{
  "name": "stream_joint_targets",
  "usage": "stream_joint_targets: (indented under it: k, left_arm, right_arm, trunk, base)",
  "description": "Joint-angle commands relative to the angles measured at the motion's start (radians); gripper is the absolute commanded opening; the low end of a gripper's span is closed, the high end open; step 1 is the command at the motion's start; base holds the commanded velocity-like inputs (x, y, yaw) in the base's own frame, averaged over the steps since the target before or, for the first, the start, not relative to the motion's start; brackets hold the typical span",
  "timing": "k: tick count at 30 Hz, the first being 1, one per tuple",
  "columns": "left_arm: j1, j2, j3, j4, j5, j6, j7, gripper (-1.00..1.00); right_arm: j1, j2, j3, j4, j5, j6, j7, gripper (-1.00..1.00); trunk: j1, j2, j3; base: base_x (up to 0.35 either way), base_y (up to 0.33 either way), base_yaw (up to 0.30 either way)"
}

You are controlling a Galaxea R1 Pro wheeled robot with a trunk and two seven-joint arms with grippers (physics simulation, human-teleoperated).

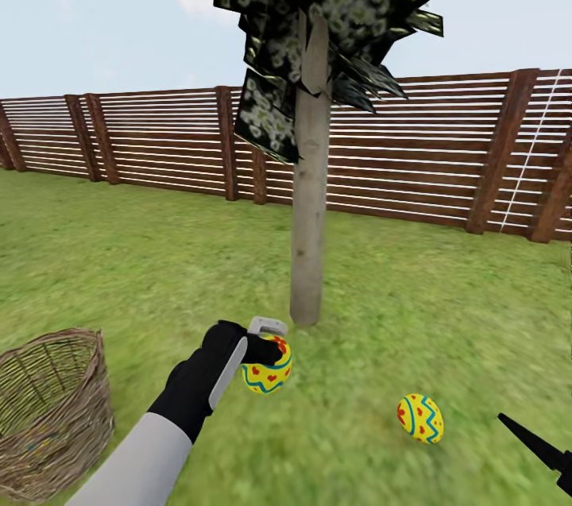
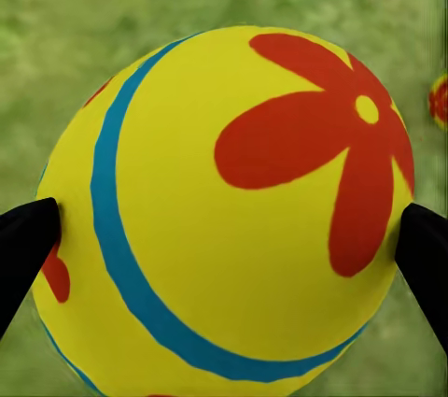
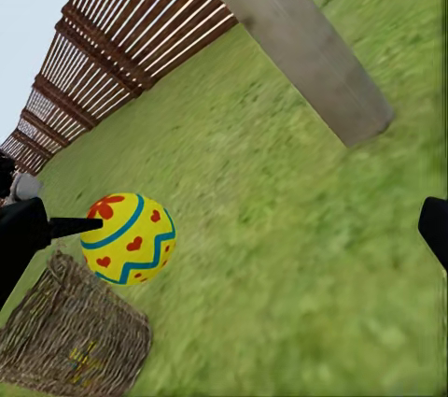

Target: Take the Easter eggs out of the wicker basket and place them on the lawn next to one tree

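Left jaws point(image 1: 268, 353) clamped on an egg point(image 1: 268, 369), held above the lawn point(image 1: 397, 307) just near of the tree point(image 1: 310, 196) trunk. Second egg point(image 1: 420, 418) lies on the grass to the right, near the trunk. Basket point(image 1: 56, 411) stands at near left. Right jaws point(image 3: 233, 219) spread wide, holding nothing.

Illumination across my three views is bright, even and diffuse, with no identifiable source direction. No cast shadows or glare are visible on the lawn point(image 1: 413, 291). Grass texture is soft and smeared, most heavily in my left wrist view.
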Motion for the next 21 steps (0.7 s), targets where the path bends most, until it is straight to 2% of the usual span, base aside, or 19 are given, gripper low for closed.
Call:
stream_joint_targets:
  k: [1,6,9,11,21]
  left_arm:
    - [-0.001,0.000,0.000,0.000,0.001,0.004,-0.001,-1.00]
    - [-0.001,-0.002,0.000,0.008,0.004,0.004,-0.005,-1.00]
    - [-0.001,-0.001,-0.001,0.013,0.043,0.004,-0.005,-1.00]
    - [-0.001,-0.001,0.000,0.014,0.056,0.004,-0.005,-1.00]
    - [-0.001,-0.001,0.000,0.014,0.064,0.004,-0.005,-1.00]
  right_arm:
    - [0.000,0.000,0.000,0.000,-0.006,0.007,0.000,1.00]
    - [0.000,0.000,0.000,0.000,-0.006,0.007,0.000,1.00]
    - [0.000,0.000,0.000,0.000,-0.006,0.007,0.000,1.00]
    - [0.000,0.001,0.000,0.000,-0.007,0.007,0.000,1.00]
    - [0.000,0.001,0.000,-0.001,-0.008,0.007,0.000,1.00]
  trunk:
    - [0.000,0.000,-0.001]
    - [0.000,0.000,-0.001]
    - [0.000,0.000,-0.001]
    - [0.000,0.000,-0.001]
    - [0.000,0.000,-0.001]
  base:
    - [0.134,-0.307,0.000]
    - [0.163,-0.301,0.000]
    - [0.179,-0.296,0.000]
    - [0.179,-0.295,0.000]
    - [0.153,-0.295,0.000]
